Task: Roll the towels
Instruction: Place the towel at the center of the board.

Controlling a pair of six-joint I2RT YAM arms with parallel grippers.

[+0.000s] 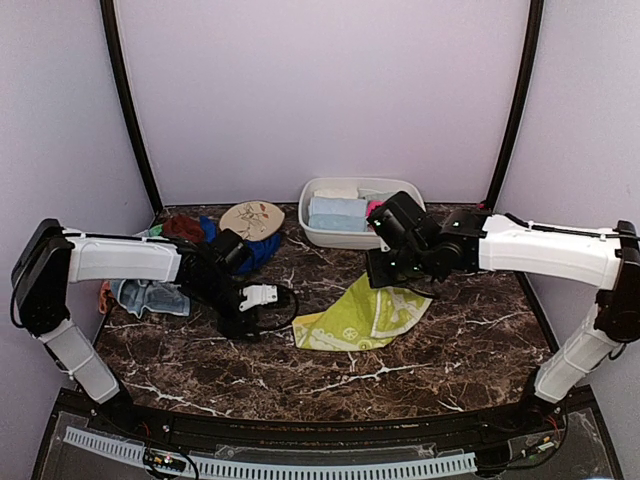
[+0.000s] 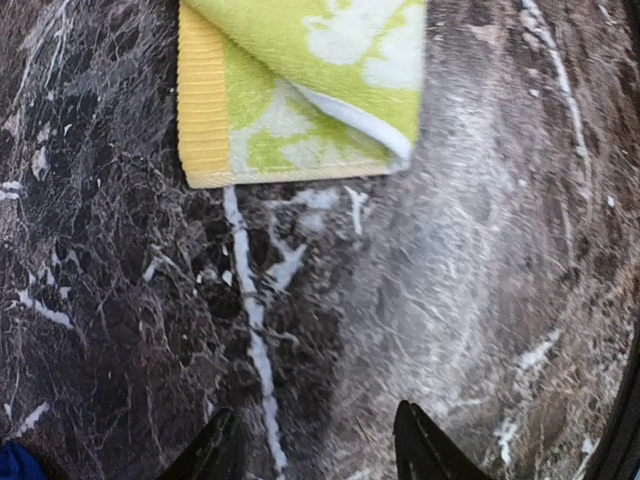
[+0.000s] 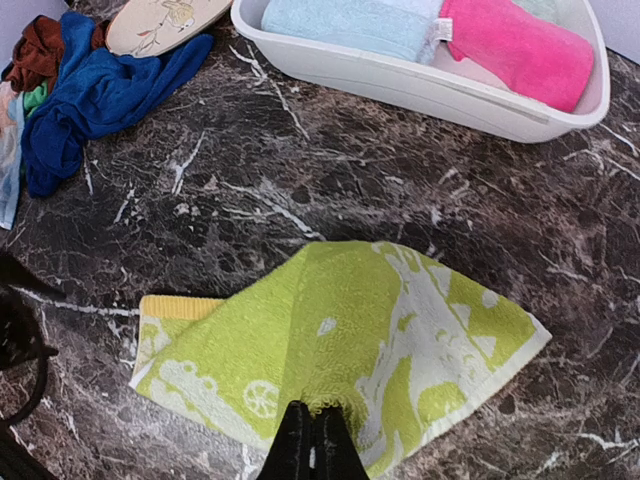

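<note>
While right jaws are pressed together, pinching the near folded edge of one yellow-green towel point(image 3: 340, 340) at bottom centre of the right wrist view, left jaws sit spread over bare tabletop point(image 2: 420, 330). They are apart from that towel's striped corner at the top of their frame. The towel lies partly folded over, mid-tabletop.

Upper right: one white basin point(image 3: 400, 85), two rolls countable: one pale blue roll point(image 3: 340, 20), one hot pink roll point(image 3: 510, 45). Rest inside unclear.

Upper left: loose heap with one royal blue towel point(image 3: 100, 95) and one brown towel point(image 3: 35, 50), touching one oval floral disc point(image 3: 160, 20).
</note>
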